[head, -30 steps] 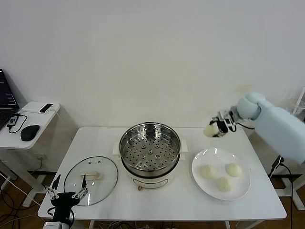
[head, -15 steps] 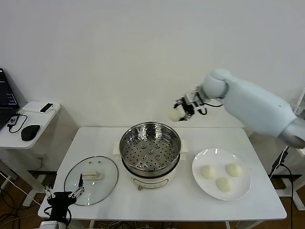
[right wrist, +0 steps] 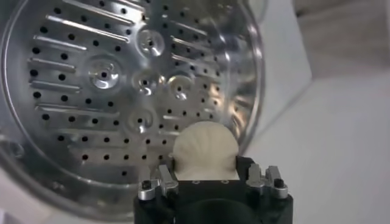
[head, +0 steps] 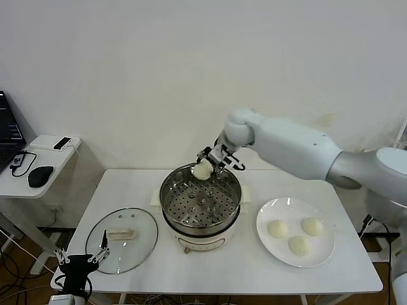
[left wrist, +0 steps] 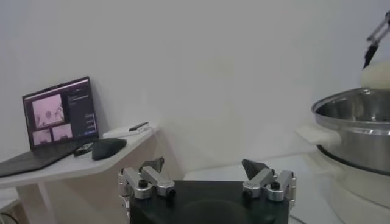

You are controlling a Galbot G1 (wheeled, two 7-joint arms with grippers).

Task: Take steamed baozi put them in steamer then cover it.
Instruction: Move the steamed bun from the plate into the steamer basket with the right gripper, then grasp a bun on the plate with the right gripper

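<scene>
One baozi (head: 202,170) is in the air, pinched in the right gripper (head: 212,161) just over the far rim of the steamer (head: 200,202). Three more buns (head: 294,234) sit on the white plate (head: 267,244) on the counter (head: 254,273), to the right of the pot. The perforated tray (right wrist: 122,91) inside looks bare, so I'd say nothing has been loaded yet: this bun goes in first, three follow, and the cover comes last. The glass lid (head: 121,238) lies flat on the counter, left of the steamer, untouched.

The left gripper (left wrist: 207,182) is held well above the counter's front left corner, near the lid, fingers spread wide and empty.

Views differ a fair bit. The head view gives the whole layout, with plate, lid and both arms. The right wrist view looks straight down past the bun onto the tray holes, showing the fingers (right wrist: 159,181) closed on either side of it, which the head view can't really resolve. The left wrist view catches a laptop (left wrist: 58,125) on a side desk and the pot's outer wall.
</scene>
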